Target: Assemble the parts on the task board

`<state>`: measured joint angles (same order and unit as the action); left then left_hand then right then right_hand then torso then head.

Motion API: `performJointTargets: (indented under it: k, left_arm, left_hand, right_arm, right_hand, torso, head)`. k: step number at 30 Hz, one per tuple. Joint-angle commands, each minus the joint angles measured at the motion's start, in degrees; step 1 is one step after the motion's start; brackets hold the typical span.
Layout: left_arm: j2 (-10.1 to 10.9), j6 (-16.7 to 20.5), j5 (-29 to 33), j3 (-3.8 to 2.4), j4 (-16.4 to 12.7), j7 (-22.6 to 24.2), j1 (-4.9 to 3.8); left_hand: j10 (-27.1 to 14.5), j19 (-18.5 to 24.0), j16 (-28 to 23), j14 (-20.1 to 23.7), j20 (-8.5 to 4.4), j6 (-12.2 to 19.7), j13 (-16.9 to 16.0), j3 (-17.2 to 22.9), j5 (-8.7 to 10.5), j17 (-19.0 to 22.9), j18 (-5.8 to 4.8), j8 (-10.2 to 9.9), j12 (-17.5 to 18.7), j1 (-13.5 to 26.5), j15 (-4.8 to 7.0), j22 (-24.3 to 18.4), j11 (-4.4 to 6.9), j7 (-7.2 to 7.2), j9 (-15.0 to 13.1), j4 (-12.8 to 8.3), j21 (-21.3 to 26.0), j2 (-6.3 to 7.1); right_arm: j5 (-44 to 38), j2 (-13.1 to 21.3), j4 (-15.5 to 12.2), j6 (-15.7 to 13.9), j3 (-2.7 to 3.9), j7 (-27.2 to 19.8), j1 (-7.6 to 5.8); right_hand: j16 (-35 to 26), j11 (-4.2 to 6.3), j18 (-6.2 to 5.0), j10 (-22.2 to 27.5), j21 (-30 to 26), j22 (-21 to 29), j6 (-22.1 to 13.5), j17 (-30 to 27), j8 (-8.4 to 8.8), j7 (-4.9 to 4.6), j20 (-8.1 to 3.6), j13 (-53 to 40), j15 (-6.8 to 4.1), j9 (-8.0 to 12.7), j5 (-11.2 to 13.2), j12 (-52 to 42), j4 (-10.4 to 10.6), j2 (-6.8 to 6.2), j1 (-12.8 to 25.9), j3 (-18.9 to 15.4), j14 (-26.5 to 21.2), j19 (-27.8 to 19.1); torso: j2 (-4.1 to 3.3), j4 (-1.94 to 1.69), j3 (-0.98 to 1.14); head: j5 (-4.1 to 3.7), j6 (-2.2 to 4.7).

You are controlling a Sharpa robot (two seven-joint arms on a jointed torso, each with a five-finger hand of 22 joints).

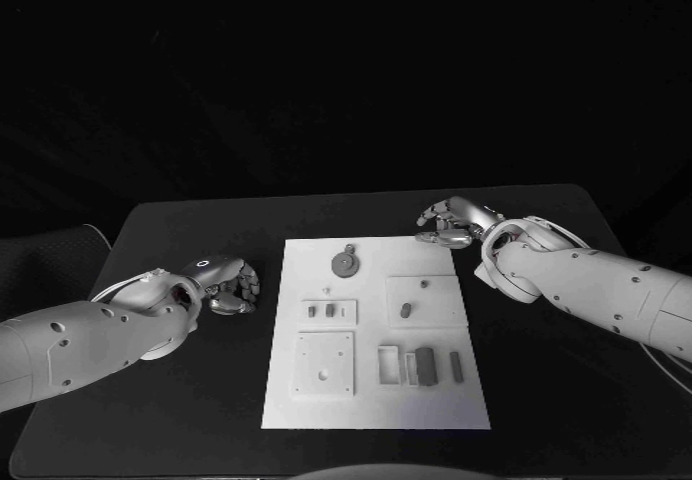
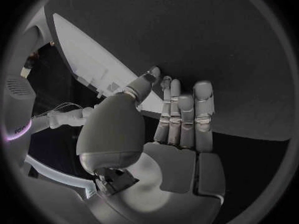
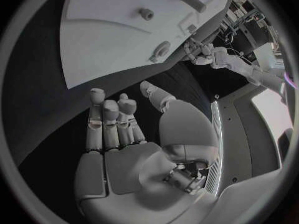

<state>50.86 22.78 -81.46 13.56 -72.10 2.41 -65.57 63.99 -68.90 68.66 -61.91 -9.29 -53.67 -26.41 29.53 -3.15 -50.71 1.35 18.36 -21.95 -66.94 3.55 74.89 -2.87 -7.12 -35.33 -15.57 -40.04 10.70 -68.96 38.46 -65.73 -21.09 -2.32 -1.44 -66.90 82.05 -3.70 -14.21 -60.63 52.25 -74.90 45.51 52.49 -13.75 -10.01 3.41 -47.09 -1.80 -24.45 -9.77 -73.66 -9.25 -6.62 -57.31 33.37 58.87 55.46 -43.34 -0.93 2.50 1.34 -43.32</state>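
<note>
The right hand (image 3: pixel 124 149) lies with its palm showing, its fingers (image 3: pixel 111 119) stretched side by side and holding nothing, over the black table (image 3: pixel 37 84). Beyond the fingertips, toward twelve o'clock, lies the white board (image 3: pixel 106 30). On it stand a small round part (image 3: pixel 146 13) and a longer cylindrical part (image 3: pixel 192 1). The left hand (image 3: pixel 201 52) shows past the board's edge, at about one o'clock.
</note>
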Motion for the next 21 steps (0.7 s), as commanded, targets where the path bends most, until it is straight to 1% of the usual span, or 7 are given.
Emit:
performJointTargets:
  k: [1,3,6,10,13,17,21]
  left_arm:
    - [-0.14,1.03,0.57,0.02,-0.01,0.49,0.07]
    - [-0.12,1.09,0.58,0.02,-0.01,0.49,0.07]
    - [-0.17,1.1,0.64,0.02,0.03,0.53,0.07]
    - [-0.15,1.63,0.77,0.01,0.05,0.63,0.07]
    - [-0.11,2.41,1.16,0.01,0.12,0.8,0.07]
    - [0.0,1.01,1.17,0.0,0.19,0.24,0.07]
    - [0.0,-0.07,1.16,0.0,0.19,0.1,0.07]
  left_hand:
    - [-0.23,-0.16,-0.18,0.0,0.34,0.44,-0.1,-0.19,0.14,-0.09,5.91,-0.31,0.36,0.38,-0.3,0.07,-0.18,-0.02,0.09,0.06,0.4,0.46]
    - [-0.28,-0.17,-0.18,-0.01,0.35,0.49,-0.11,-0.19,0.14,-0.1,5.93,-0.34,0.4,0.38,-0.32,0.08,-0.2,-0.06,0.11,0.08,0.42,0.53]
    - [-0.38,-0.19,-0.19,-0.02,0.39,0.6,-0.15,-0.23,0.14,-0.11,5.95,-0.41,0.49,0.44,-0.36,0.1,-0.24,-0.1,0.16,0.13,0.46,0.71]
    - [-0.51,-0.22,-0.23,0.0,0.47,0.77,-0.25,-0.33,0.14,-0.11,5.97,-0.51,0.61,0.73,-0.43,0.13,-0.31,-0.12,0.25,0.35,0.54,1.04]
    - [-0.7,-0.25,-0.27,0.0,0.53,0.96,-0.37,-0.4,0.14,-0.12,6.02,-0.6,0.73,1.0,-0.49,0.15,-0.38,-0.08,0.33,0.61,0.64,1.45]
    - [-0.85,-0.34,-0.32,-0.05,0.61,1.71,-0.64,-0.34,0.15,-0.13,6.13,-1.0,0.81,1.15,-0.55,0.19,-0.43,-0.03,0.56,1.0,0.8,1.9]
    - [-0.22,-0.49,-0.33,-0.08,0.56,1.66,-1.67,-0.59,0.15,-0.22,6.22,-0.92,-0.3,1.99,-0.3,0.36,-0.15,-0.37,0.64,2.2,0.97,3.2]
  right_arm:
    - [-0.01,0.02,-0.05,0.13,0.01,-0.31,0.03]
    - [-0.01,0.03,-0.04,0.13,0.01,-0.32,0.03]
    - [-0.01,0.03,-0.08,0.13,0.01,-0.35,0.03]
    - [-0.01,0.0,-0.06,0.12,0.01,-0.35,0.03]
    - [-0.01,0.03,-0.04,0.12,0.01,-0.34,0.04]
    - [-0.01,-0.07,0.0,0.08,0.01,-0.36,0.05]
    - [-0.01,-0.09,0.02,0.05,0.01,-0.39,0.11]
  right_hand:
    - [0.25,-0.02,-0.79,0.17,-0.22,-0.45,0.0,-0.09,-0.17,-0.23,-0.36,0.05,-0.49,0.06,-0.24,-0.23,0.22,-0.04,0.44,0.01,-0.05,0.11]
    - [0.25,-0.02,-0.79,0.16,-0.22,-0.45,0.0,-0.09,-0.17,-0.23,-0.36,0.06,-0.49,0.06,-0.25,-0.23,0.21,-0.05,0.43,0.01,-0.05,0.12]
    - [0.26,-0.02,-0.79,0.16,-0.22,-0.45,0.0,-0.09,-0.17,-0.23,-0.37,0.06,-0.49,0.06,-0.27,-0.24,0.21,-0.05,0.42,0.01,-0.05,0.11]
    - [0.26,-0.02,-0.79,0.16,-0.22,-0.46,0.0,-0.09,-0.17,-0.23,-0.37,0.06,-0.49,0.07,-0.28,-0.24,0.2,-0.04,0.41,0.02,-0.05,0.12]
    - [0.26,-0.02,-0.79,0.16,-0.22,-0.46,0.0,-0.09,-0.17,-0.23,-0.37,0.06,-0.49,0.07,-0.29,-0.24,0.2,-0.03,0.41,0.03,-0.05,0.12]
    - [0.26,-0.02,-0.79,0.15,-0.22,-0.46,0.0,-0.09,-0.18,-0.23,-0.38,0.06,-0.49,0.07,-0.3,-0.24,0.2,-0.04,0.4,0.03,-0.04,0.12]
    - [0.26,-0.02,-0.79,0.15,-0.22,-0.46,0.0,-0.1,-0.18,-0.23,-0.38,0.07,-0.49,0.07,-0.31,-0.24,0.2,-0.02,0.4,0.03,-0.04,0.12]
  torso:
    - [0.0,0.01,0.04]
    - [-0.01,0.04,0.02]
    - [-0.01,0.04,0.0]
    - [-0.01,0.0,0.02]
    - [0.03,-0.01,-0.03]
    - [0.01,0.01,-0.01]
    - [0.05,0.03,-0.03]
  head:
    - [-0.05,0.05]
    - [-0.12,-0.07]
    - [-0.27,-0.03]
    - [-0.18,-0.02]
    - [-0.16,0.02]
    - [-0.12,0.02]
    - [0.05,0.04]
